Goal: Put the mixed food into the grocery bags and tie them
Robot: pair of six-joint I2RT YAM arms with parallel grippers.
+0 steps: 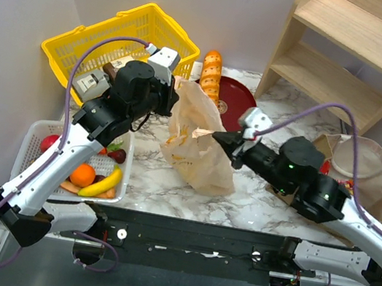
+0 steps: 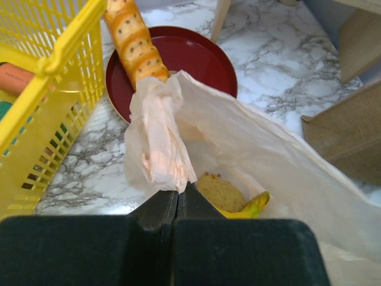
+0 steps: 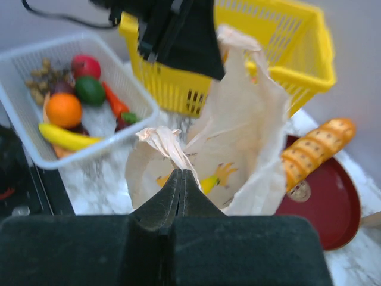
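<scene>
Bag of tan plastic hangs between my left gripper, pinching one handle at its eleven o'clock, and my right gripper, pinching the other at three o'clock, banana inside.

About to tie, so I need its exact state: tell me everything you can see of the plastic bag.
The plastic bag is thin, crinkly, translucent tan film, standing slumped on the marble table between the arms. Its mouth is open and untied. The left end effector is shut on one twisted handle and the right end effector on the other, holding them apart. Inside, a banana and a round bun show.
</scene>
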